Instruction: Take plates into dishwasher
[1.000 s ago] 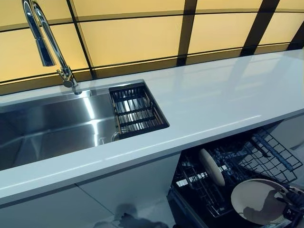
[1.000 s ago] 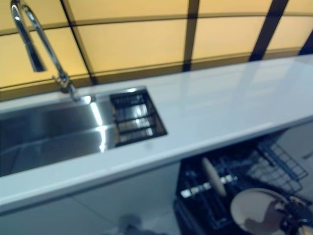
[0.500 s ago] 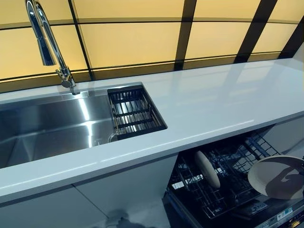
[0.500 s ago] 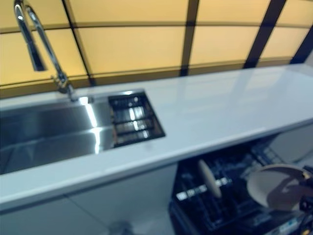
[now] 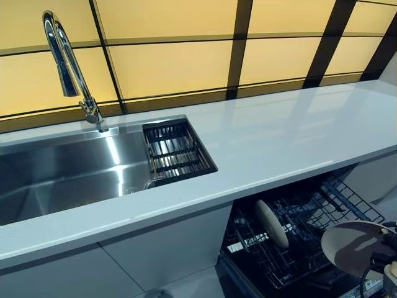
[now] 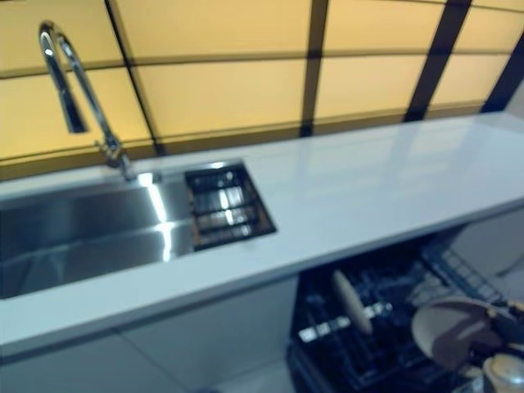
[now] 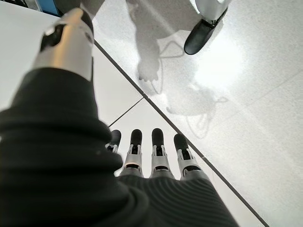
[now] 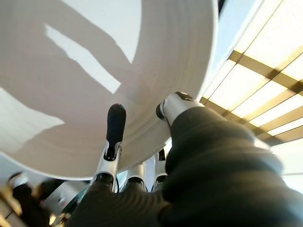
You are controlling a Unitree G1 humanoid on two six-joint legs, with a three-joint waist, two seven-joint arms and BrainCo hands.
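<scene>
Plate is pinched by its rim in the right hand, hovering over the open dishwasher rack beside a plate already slotted. Left hand hangs relaxed. I'd tip it upright and line it up with the tines before lowering.

You see a glossy white table, a brushed steel sink under a polished chrome tap, dark wire dishwasher racks, a smooth matt plate, and silver fingers with dark rubbery tips.
</scene>
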